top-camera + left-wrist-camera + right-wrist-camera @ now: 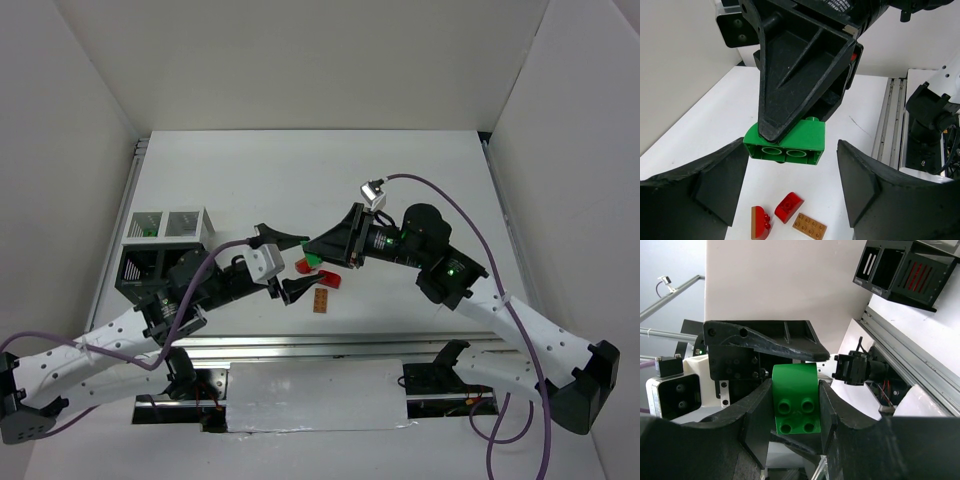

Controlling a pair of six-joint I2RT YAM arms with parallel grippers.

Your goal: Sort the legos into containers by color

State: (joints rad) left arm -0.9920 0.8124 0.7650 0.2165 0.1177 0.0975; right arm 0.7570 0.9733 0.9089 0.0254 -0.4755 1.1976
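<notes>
Two robot arms meet over the middle of a white counter (400,180). The right tool (790,410) is closed on a green brick (800,140), pinching it between both fingers and holding it in the air above the counter. The brick is turned so its hollow underside faces the left wrist camera and its studs face the right wrist camera.

The left tool (791,170) is spread wide, with one finger on each side of the green brick and a clear gap on only one side. It touches nothing.

On the counter just below the raised brick lie three loose pieces close together: a red sloped brick (788,206), a red rounded brick (760,222) and a flat orange-brown brick (810,226).

At the left side of the counter, well apart from the loose pieces, two white bins (185,222) stand side by side, with black bins (140,268) just in front of them.
</notes>
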